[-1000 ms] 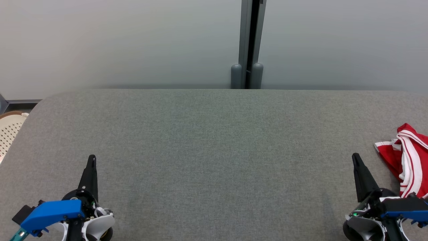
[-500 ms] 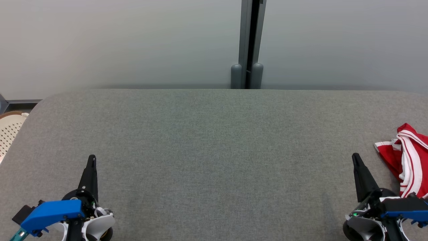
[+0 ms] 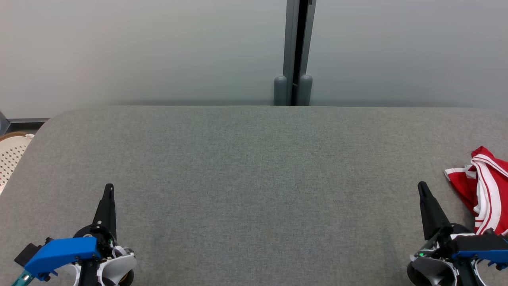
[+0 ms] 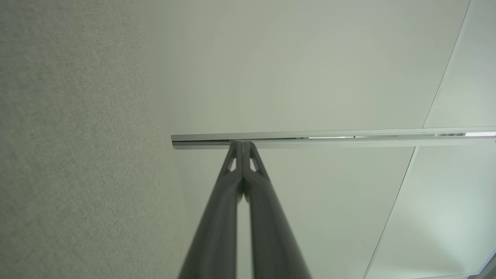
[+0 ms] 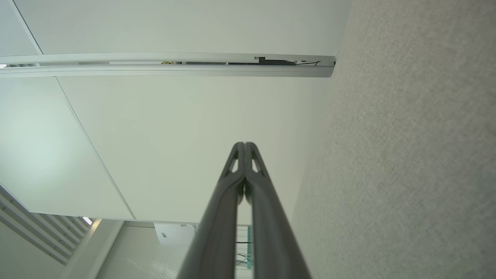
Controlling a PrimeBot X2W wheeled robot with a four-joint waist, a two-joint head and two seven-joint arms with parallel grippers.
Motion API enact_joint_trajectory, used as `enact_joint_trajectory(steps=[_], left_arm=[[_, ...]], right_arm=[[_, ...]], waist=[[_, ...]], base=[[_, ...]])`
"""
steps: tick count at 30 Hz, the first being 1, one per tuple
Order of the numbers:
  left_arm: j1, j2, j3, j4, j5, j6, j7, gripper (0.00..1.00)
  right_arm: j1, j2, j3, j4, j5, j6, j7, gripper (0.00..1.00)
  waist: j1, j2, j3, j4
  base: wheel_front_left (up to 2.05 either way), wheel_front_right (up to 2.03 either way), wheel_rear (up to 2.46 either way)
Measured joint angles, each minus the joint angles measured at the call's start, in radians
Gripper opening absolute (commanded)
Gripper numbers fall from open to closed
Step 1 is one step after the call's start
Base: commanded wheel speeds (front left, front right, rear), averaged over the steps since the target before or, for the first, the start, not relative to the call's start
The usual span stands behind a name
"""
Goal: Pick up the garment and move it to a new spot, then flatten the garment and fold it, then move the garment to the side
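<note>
garment (image 3: 482, 186) soft, light, crumpled at table (image 3: 254, 178) right edge; pinch loose bunched fold; left gripper (image 3: 108, 190) and right gripper (image 3: 423, 190) closed, empty

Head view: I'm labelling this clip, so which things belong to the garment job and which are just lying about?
Job: red-and-white garment, crumpled at the grey table's right edge; right end effector, shut, near it; left end effector, shut.
Lying about: pale perforated basket left of the table; grey post behind.
</note>
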Motion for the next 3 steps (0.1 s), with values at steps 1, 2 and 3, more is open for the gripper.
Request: enact_joint_trajectory(steps=[1,2,3], left_arm=[[0.0,0.0,0.0,0.0,0.0,0.0,0.0,0.0],[0.0,0.0,0.0,0.0,0.0,0.0,0.0,0.0],[0.0,0.0,0.0,0.0,0.0,0.0,0.0,0.0]], right_arm=[[0.0,0.0,0.0,0.0,0.0,0.0,0.0,0.0],[0.0,0.0,0.0,0.0,0.0,0.0,0.0,0.0],[0.0,0.0,0.0,0.0,0.0,0.0,0.0,0.0]], waist=[[0.0,0.0,0.0,0.0],[0.0,0.0,0.0,0.0],[0.0,0.0,0.0,0.0]], base=[[0.0,0.0,0.0],[0.0,0.0,0.0],[0.0,0.0,0.0]])
